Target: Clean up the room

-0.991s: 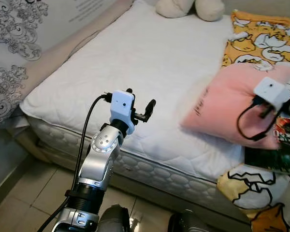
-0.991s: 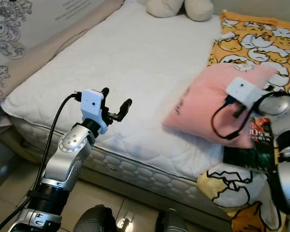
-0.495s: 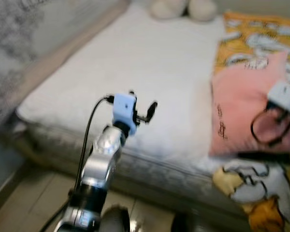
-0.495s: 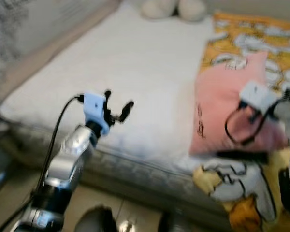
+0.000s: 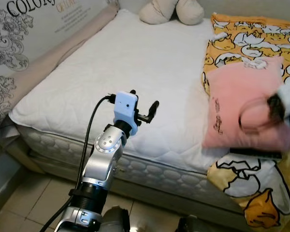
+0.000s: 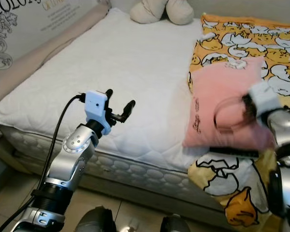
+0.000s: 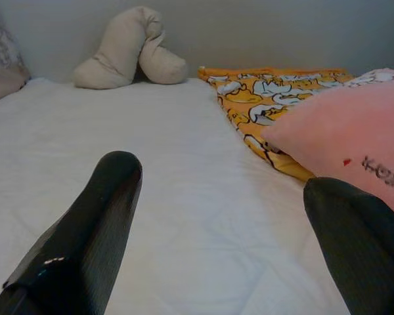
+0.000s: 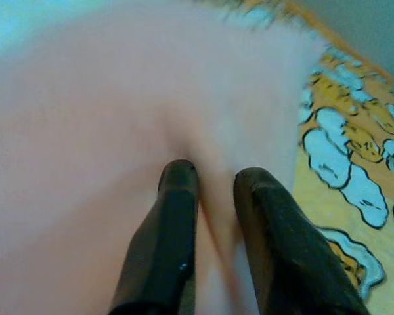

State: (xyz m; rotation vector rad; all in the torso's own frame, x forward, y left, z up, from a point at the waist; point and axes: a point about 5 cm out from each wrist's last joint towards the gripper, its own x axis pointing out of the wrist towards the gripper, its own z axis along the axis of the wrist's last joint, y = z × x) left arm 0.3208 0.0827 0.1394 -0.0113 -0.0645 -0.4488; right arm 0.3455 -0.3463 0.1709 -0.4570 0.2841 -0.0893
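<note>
At the right of the frame the right gripper (image 8: pixel 213 197) pinches the pink pillow (image 5: pixel 246 104) on the bed (image 5: pixel 125 67) — probably to move it. The left gripper (image 5: pixel 144 110) waits at centre, fingers apart — holding nothing.

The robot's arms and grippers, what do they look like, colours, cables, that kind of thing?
Each arm is silver metal with a round joint disc and a black collar lower down. The left gripper sits on a pale blue-white camera block, with two long black fingers that are thick and rounded. A black cable loops along the left arm. The right gripper has the same black fingers and a white block.
</note>
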